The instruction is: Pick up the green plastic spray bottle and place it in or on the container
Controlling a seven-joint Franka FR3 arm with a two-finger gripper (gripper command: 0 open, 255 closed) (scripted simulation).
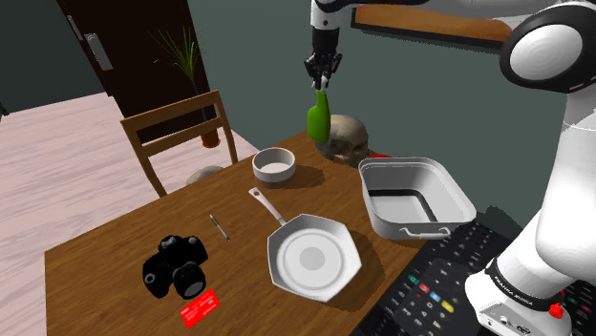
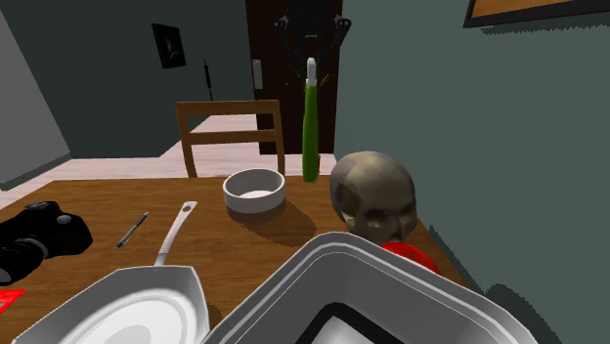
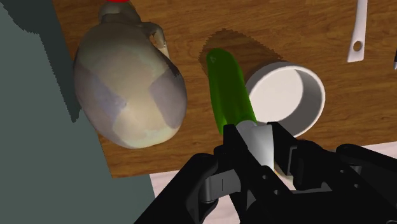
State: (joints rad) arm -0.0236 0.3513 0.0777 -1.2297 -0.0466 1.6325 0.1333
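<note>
While my jaws are clenched on the white cap (image 3: 257, 141) of the green spray bottle (image 1: 318, 116), which hangs upright over the far end of the bench (image 1: 115, 258) between the skull (image 1: 346, 138) and the small white bowl (image 1: 273, 176), I should lift it clear of the skull, carry it without swinging to the grey rectangular tub (image 1: 411, 175), and lower it before letting go. The tub looks empty, as do the bowl and the white frying pan (image 1: 279, 250).

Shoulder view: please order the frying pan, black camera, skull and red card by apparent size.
1. frying pan
2. black camera, barely; nearer the lens, so unsure
3. skull
4. red card
</note>
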